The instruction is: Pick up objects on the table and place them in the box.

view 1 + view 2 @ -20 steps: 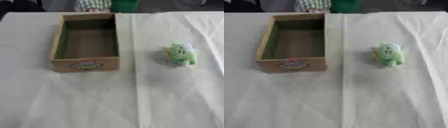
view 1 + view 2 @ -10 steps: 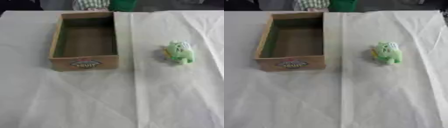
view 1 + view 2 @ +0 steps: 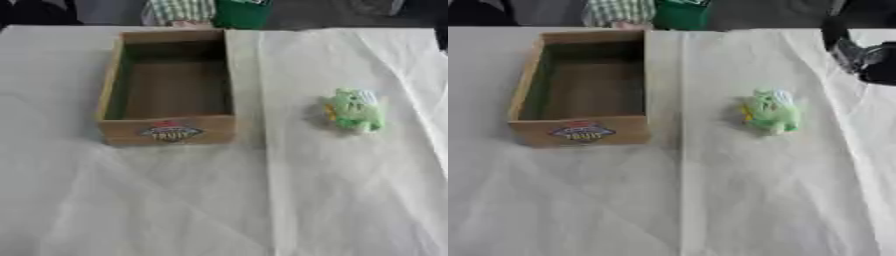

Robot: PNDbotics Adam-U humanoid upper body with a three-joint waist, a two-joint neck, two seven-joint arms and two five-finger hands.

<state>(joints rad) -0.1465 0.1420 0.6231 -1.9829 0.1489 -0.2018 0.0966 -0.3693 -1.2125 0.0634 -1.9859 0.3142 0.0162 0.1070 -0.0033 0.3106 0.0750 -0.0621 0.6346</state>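
A small green soft toy (image 3: 354,110) lies on the white tablecloth, to the right of the box. The wooden box (image 3: 109,85) stands open-topped at the upper left with a fruit label on its near wall; nothing shows inside it. In the right eye view my right hand (image 3: 859,55), black and silver, comes in at the upper right edge. It is above and to the right of the toy and apart from it. My left hand shows in neither view.
The white cloth (image 3: 219,200) covers the table, with a fold line running down its middle. At the far edge stand a green container (image 3: 241,12) and a checked green-and-white item (image 3: 179,10).
My right hand has come into the right eye view at the upper right edge. The toy and box have stayed put; the picture has shifted slightly.
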